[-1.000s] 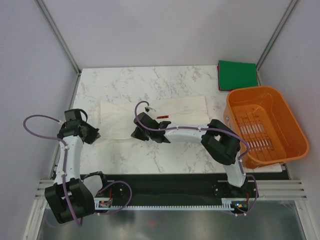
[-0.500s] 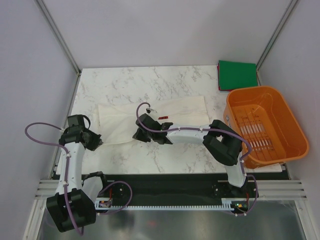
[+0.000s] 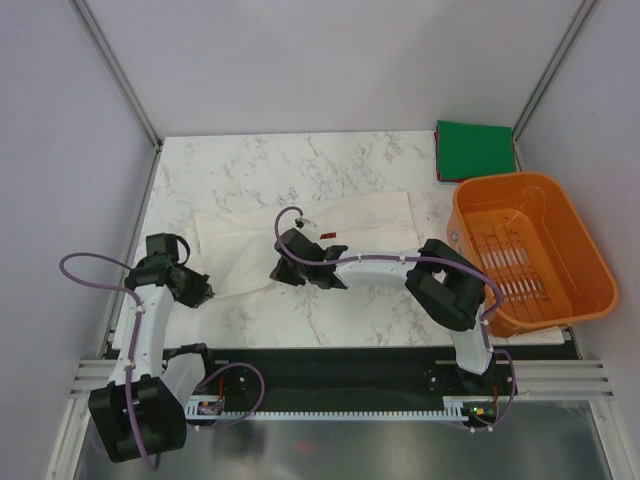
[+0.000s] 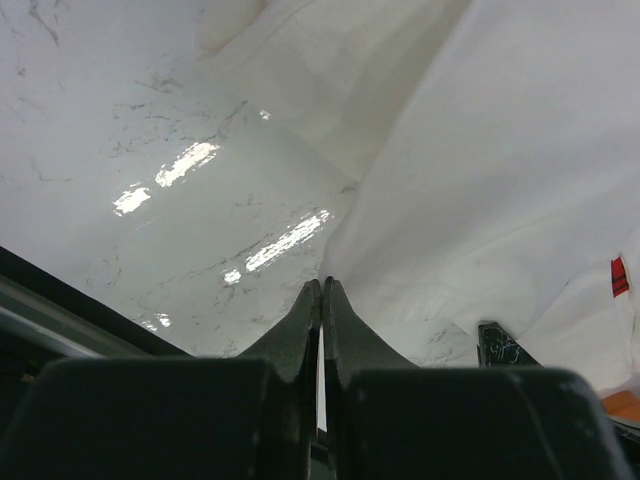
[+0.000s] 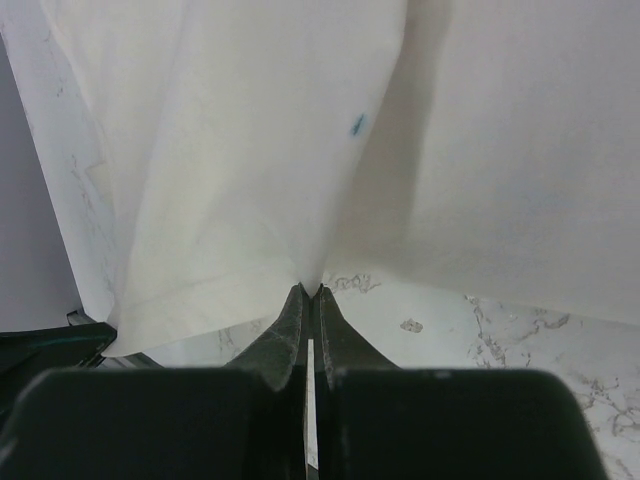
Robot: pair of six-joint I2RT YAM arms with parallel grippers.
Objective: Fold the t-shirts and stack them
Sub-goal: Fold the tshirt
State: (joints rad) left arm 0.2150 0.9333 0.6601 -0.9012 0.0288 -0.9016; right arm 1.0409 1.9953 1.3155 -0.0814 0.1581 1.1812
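Observation:
The white t-shirt lies spread across the middle of the marble table, with a bit of its red print showing. My left gripper is shut on its near-left corner, and the cloth meets the jaw tips in the left wrist view. My right gripper is shut on the shirt's near edge. There the cloth gathers into the closed jaws in the right wrist view. The dark green t-shirt lies folded square at the back right corner.
An orange slatted basket stands at the table's right side, just in front of the green shirt. Grey walls close in the table on the left, back and right. The black rail with the arm bases runs along the near edge.
My left gripper has moved toward the near edge and a little right, drawing the shirt's near-left corner with it. My right gripper has shifted slightly right with the hem.

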